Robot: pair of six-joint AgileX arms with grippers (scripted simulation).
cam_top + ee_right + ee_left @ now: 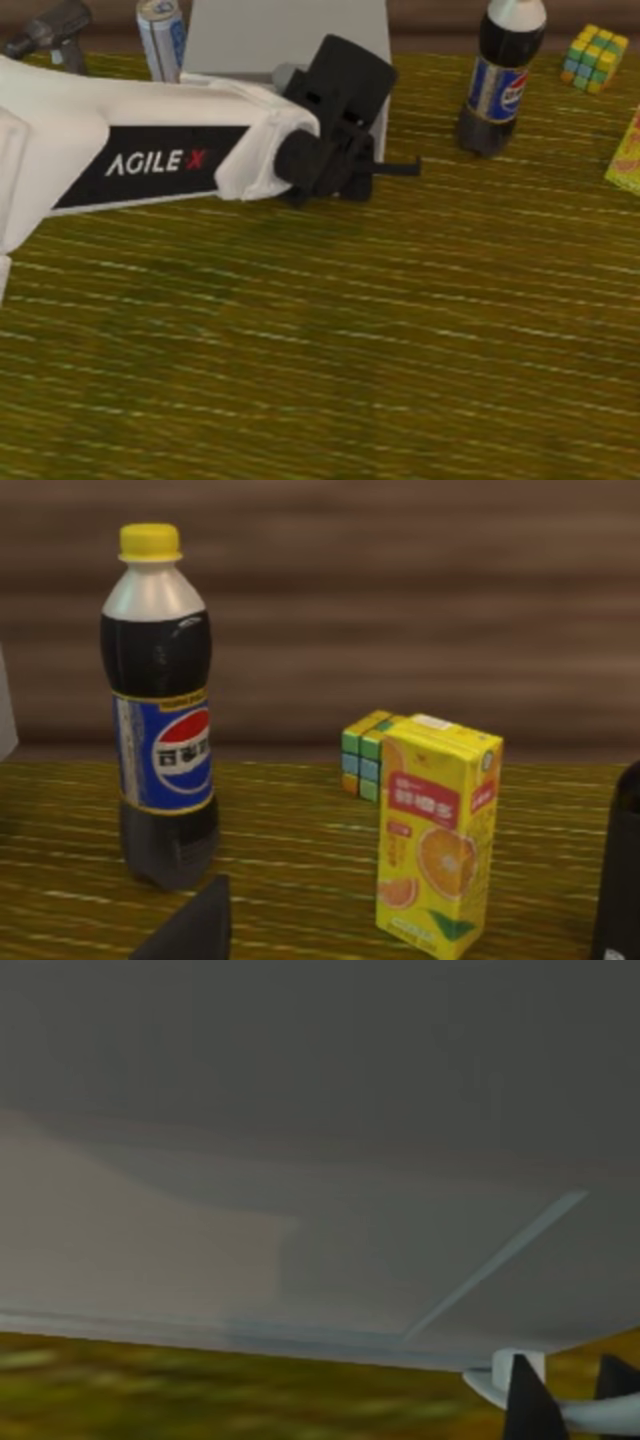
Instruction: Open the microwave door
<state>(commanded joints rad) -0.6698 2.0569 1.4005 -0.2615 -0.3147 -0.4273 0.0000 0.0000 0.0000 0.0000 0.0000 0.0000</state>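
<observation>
The light grey microwave (285,35) stands at the back of the table, a little left of centre. My left arm reaches across from the left, and the left gripper (350,150) is against the front right of the microwave. In the left wrist view the microwave door (330,1160) fills the frame, and its pale handle (505,1372) runs between the two dark fingertips (525,1400) of my left gripper (568,1385), which is shut on it. My right gripper (400,920) is outside the top view; its fingers stand wide apart with nothing between them.
A cola bottle (500,75) stands right of the microwave, with a colour cube (594,58) and a yellow juice box (628,150) further right. A can (162,38) and a dark tool (50,30) sit at the back left.
</observation>
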